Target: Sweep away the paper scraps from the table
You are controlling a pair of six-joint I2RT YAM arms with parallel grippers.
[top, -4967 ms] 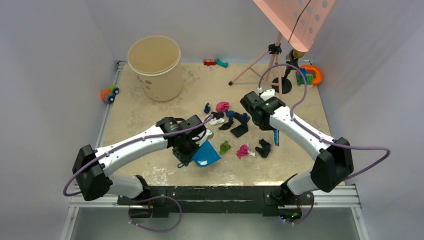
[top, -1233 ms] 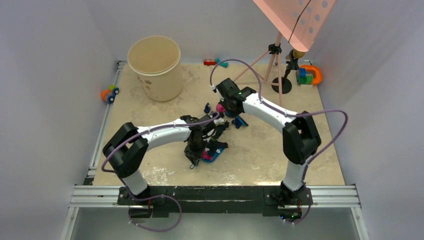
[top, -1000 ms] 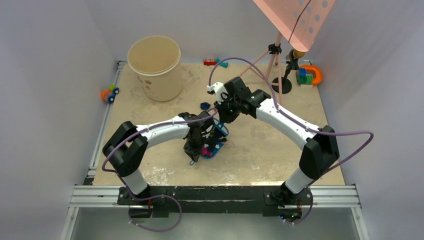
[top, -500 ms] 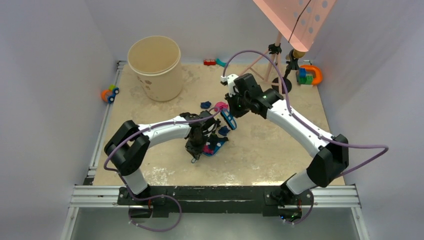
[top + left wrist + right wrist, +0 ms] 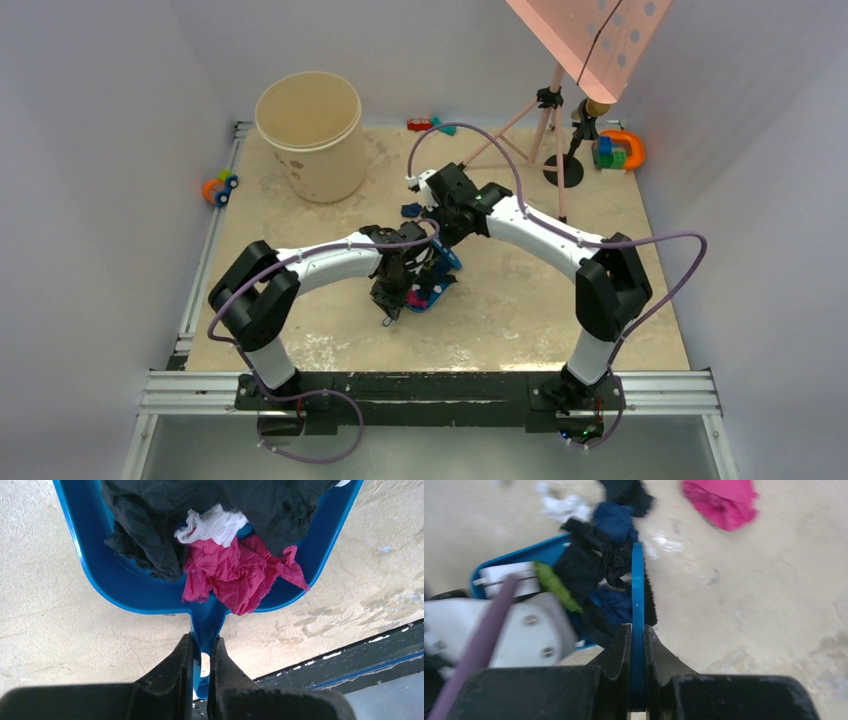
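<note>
While my left tool [image 5: 202, 642] is clamped tight on the handle of the blue dustpan [image 5: 125, 592] and my right tool [image 5: 637, 630] is pinched on the back of the blue brush [image 5: 637, 575], the step I judge to be in hand is drawing the last loose pieces into the pan. Most of the paper scraps [image 5: 235, 575] already lie in it: black, white and red-pink wads heaped against the rear wall, with green and navy ones showing from the right wrist. Out on the surface [image 5: 520, 300], beyond the pan's mouth, I see a pink wad [image 5: 721, 497] and a white shred [image 5: 564, 507]. To do this well, I would hold the pan's lip flat on the surface so nothing slips under it, and not shift it during the stroke. I would carry the brush past the pink wad, set the bristles down behind it, and pull slowly toward the mouth. Crumpled paper is light and springy, so a fast flick could bounce it aside. Since the heap is high, I would stop the stroke at the lip rather than push the pile over the back.
</note>
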